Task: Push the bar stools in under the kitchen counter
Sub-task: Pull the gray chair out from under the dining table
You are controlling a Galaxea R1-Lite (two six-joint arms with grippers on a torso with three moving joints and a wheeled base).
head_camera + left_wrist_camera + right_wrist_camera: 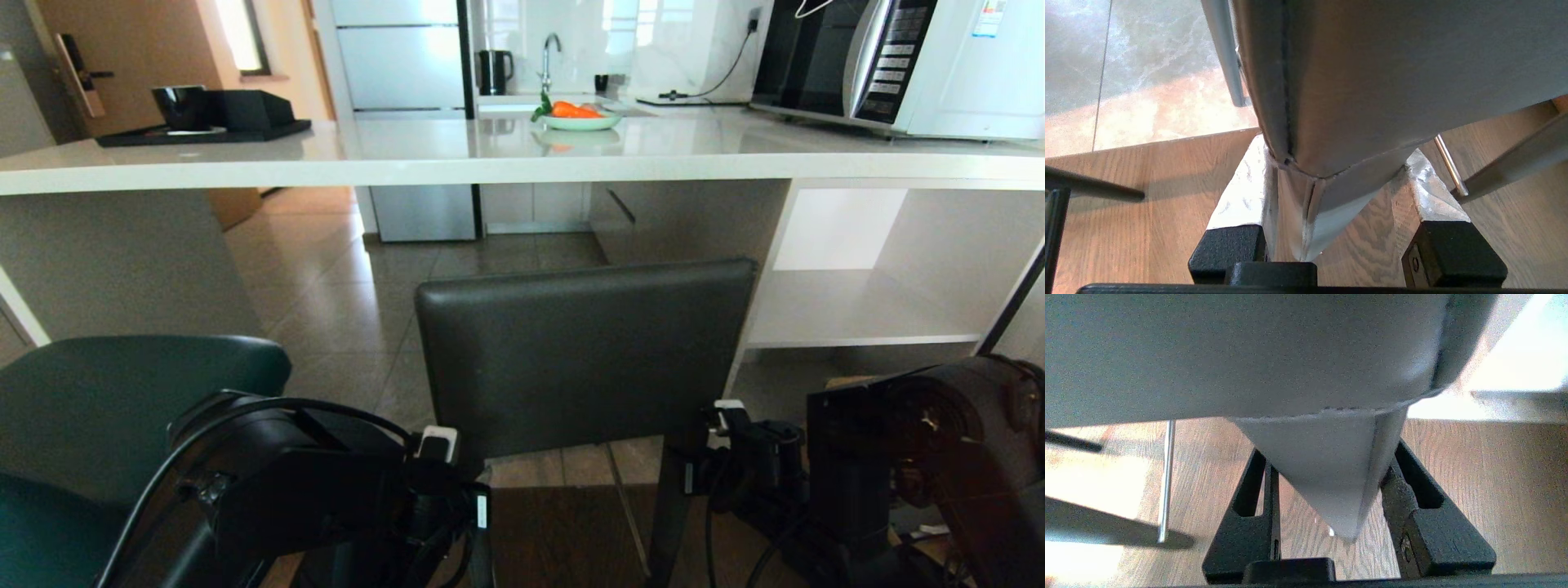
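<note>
The dark grey bar stool [584, 351] stands straight ahead with its square back toward me, in front of the kitchen counter [408, 159]. My left gripper [457, 469] sits at the back's lower left corner. In the left wrist view the left gripper [1337, 155] is shut on the grey upright [1298, 212] under that corner. My right gripper [718, 420] is at the lower right corner. The right wrist view shows the right gripper [1327, 457] shut on the upright [1331, 477] there. The teal stool [122, 392] is at my near left. The grey stool's seat is hidden.
The counter carries a microwave [898, 57], a plate of carrots [580, 118] and a black tray with a cup [204, 114]. White shelving [857, 310] closes the space under its right end, a slab leg [122, 261] the left. Tiled floor [343, 310] runs beneath.
</note>
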